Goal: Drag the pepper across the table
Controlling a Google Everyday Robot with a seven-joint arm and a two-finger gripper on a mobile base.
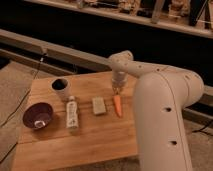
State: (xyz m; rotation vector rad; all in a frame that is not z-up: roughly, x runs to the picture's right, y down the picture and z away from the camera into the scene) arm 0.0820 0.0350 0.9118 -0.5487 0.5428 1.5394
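Our pincer (pixel 118 90) is closing above the far tip of the pepper (pixel 117 106), probably to pull it across the surface (pixel 75 145).

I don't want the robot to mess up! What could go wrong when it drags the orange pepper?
The gripper is closing above the far end of the pepper, so the pepper might slip free or swivel instead of sliding along. The pale block lies close beside it, so dragging that way could bump it.
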